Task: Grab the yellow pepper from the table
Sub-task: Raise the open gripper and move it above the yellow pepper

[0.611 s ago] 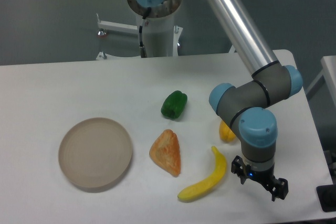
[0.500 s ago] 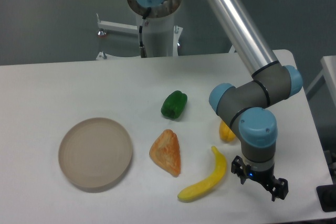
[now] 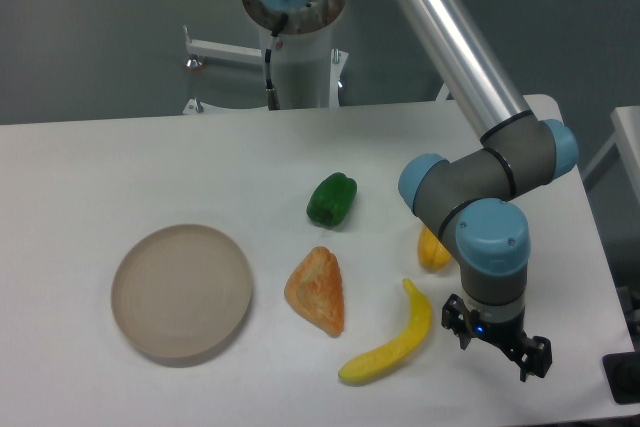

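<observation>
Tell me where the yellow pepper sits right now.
The yellow pepper lies on the table's right part, half hidden behind the arm's wrist, just above the banana's upper tip and right of the orange wedge.

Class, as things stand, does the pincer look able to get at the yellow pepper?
Probably yes. The yellow pepper lies apart from the banana, though the arm's own wrist partly hides it. The pincer sits beside it and nearer the camera.
</observation>
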Controlling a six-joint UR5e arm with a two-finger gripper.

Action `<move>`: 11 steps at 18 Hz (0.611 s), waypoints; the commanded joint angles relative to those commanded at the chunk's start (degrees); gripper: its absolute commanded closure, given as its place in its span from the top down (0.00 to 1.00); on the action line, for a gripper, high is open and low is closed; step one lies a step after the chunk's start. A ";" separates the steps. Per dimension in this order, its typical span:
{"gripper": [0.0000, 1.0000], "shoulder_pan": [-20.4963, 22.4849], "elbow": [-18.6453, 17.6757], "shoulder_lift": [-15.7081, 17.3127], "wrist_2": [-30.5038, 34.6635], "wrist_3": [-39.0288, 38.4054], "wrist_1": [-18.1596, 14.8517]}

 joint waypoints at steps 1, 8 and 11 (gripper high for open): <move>1.00 0.00 -0.96 0.70 0.09 0.00 -0.26; 1.00 5.61 -10.63 11.24 -3.59 0.00 -10.53; 1.00 9.39 -12.04 13.80 -7.72 0.09 -16.07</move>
